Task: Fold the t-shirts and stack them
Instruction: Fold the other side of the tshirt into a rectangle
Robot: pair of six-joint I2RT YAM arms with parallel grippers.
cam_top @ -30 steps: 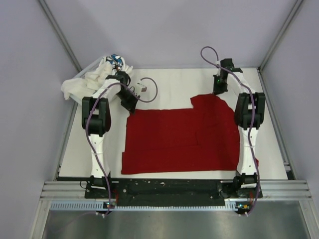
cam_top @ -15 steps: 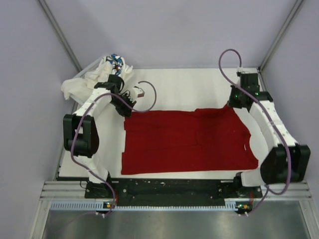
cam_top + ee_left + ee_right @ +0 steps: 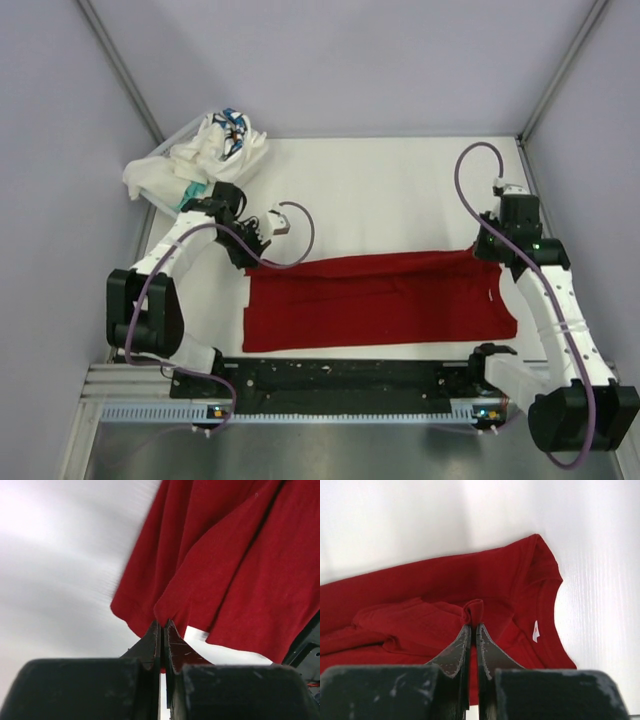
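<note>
A red t-shirt (image 3: 375,300) lies across the near half of the white table, folded over into a wide strip. My left gripper (image 3: 252,258) is shut on its far left corner; in the left wrist view (image 3: 162,625) red cloth (image 3: 225,565) hangs from the closed jaws. My right gripper (image 3: 487,250) is shut on the far right corner; in the right wrist view (image 3: 472,626) a pinch of red cloth (image 3: 420,615) sits between the closed jaws, with the collar and white label (image 3: 535,631) to the right.
A heap of white t-shirts (image 3: 200,155) with a blue print lies at the table's far left corner. The white table surface (image 3: 390,190) spreads beyond the red shirt. Grey walls close in left and right.
Both grippers have pulled the shirt's far edge toward the near side, folding it over itself. The red shape went from a wide square to a narrow strip.
</note>
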